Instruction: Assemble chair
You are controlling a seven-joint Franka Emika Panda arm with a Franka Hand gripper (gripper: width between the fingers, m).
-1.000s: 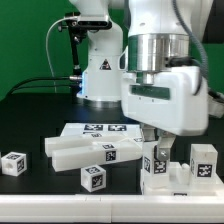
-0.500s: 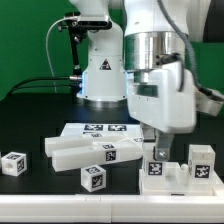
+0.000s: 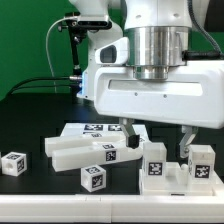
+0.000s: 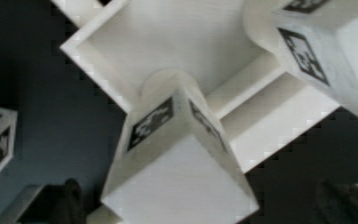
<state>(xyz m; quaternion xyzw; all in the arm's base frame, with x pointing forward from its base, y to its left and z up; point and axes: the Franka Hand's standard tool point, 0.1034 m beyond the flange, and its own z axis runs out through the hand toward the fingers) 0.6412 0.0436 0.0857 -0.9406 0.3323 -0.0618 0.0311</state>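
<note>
Exterior view: gripper (image 3: 157, 141) wide, gaps beside chair (image 3: 154, 168).

wall (image 3: 25, 40): plain green; table (image 3: 30, 125): black, smooth; light: even

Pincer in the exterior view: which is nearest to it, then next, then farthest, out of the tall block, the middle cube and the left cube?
From the open pincer:
1. Tall block: nearest, just below the pincer.
2. Middle cube: at the front, toward the exterior view's left.
3. Left cube: farthest, at the exterior view's far left edge.
</note>
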